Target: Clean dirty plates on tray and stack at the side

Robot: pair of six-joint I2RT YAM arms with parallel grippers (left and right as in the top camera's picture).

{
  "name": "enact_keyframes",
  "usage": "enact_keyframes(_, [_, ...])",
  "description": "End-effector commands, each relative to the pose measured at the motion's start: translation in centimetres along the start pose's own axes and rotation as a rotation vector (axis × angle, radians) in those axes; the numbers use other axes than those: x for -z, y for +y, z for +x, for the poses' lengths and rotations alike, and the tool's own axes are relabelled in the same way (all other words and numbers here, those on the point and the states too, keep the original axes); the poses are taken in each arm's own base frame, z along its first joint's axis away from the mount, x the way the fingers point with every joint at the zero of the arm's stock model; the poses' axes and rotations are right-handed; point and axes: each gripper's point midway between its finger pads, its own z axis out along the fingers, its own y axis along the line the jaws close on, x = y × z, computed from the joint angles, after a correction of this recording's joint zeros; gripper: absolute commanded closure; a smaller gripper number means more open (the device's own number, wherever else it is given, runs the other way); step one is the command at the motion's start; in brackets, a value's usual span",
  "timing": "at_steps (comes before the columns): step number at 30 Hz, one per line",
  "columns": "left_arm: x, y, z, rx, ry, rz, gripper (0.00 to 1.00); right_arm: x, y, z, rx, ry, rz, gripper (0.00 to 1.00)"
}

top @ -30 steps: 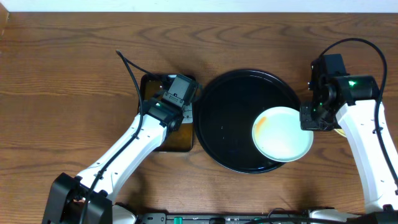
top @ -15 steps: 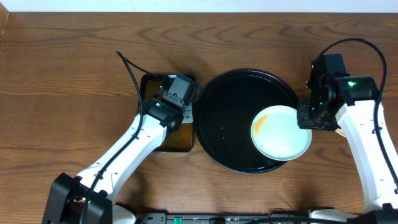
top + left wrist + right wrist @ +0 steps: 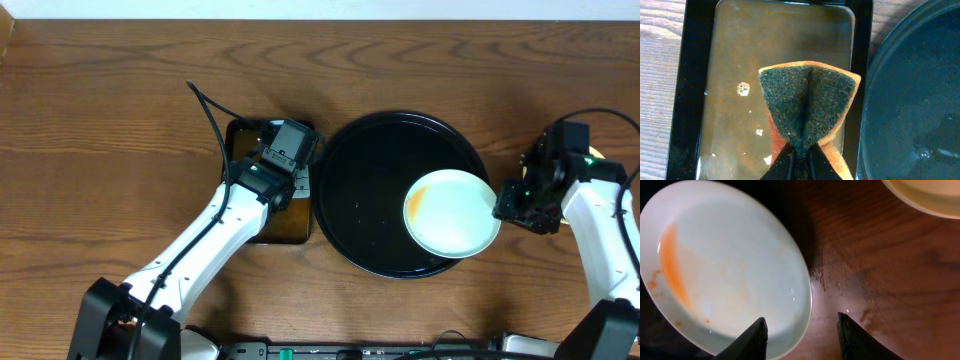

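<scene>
While the sponge (image 3: 807, 107) is held over the brown water of the rectangular pan (image 3: 692, 100), no scrubbing is yet being done on the plate (image 3: 452, 213). The left end effector (image 3: 799, 160) is clamped on the sponge, which is folded with its dark scouring face up and its orange body below. The pan is set just beside the left rim of the black tray (image 3: 370, 170). One pale plate is seen on the right part of the tray, with its right edge reaching past the tray's rim toward the bench (image 3: 100, 100); an orange smear is carried along its upper-left side. The right end effector (image 3: 802, 327) is held with its fingers apart at that outer edge, the plate's rim lying between them in the wrist view; whether the rim is touched cannot be told. A second, cream plate (image 3: 925, 195) is partly seen on the bench to the right, and a third is not found in any view. The step in hand is judged to be the gripping of the plate's edge ahead of the wash. For the next move, the sponge would need to be carried across the tray and pressed onto the smear, and the plate steadied, since it may shift on the rim.
</scene>
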Motion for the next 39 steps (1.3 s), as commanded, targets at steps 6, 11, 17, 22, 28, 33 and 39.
enact_keyframes(6, [-0.1,0.5,0.0,-0.003,-0.005,-0.023,0.92,-2.8,0.2,1.5,0.000,0.035,-0.074,0.56])
enact_keyframes(11, [-0.1,0.5,0.0,-0.003,-0.005,-0.023,0.92,-4.2,-0.1,2.0,-0.042,0.029,-0.074,0.58])
enact_keyframes(17, [-0.1,0.5,0.0,-0.003,-0.005,-0.023,0.92,-5.7,0.3,2.3,-0.070,0.010,-0.109,0.62])
enact_keyframes(22, [-0.1,0.5,0.0,-0.003,-0.005,-0.023,0.92,-6.2,1.2,2.4,-0.065,0.000,-0.169,0.91])
enact_keyframes(28, [-0.1,0.6,0.0,-0.004,-0.002,-0.024,0.92,-6.0,1.2,2.2,-0.064,-0.004,-0.168,0.99])
enact_keyframes(33, [-0.1,0.6,0.1,-0.004,-0.001,-0.025,0.92,-4.4,1.5,1.0,-0.057,-0.043,-0.173,0.99])
enact_keyframes(39, [-0.1,0.6,0.1,-0.004,-0.001,-0.025,0.92,0.2,2.5,-1.9,0.002,-0.174,-0.196,0.99])
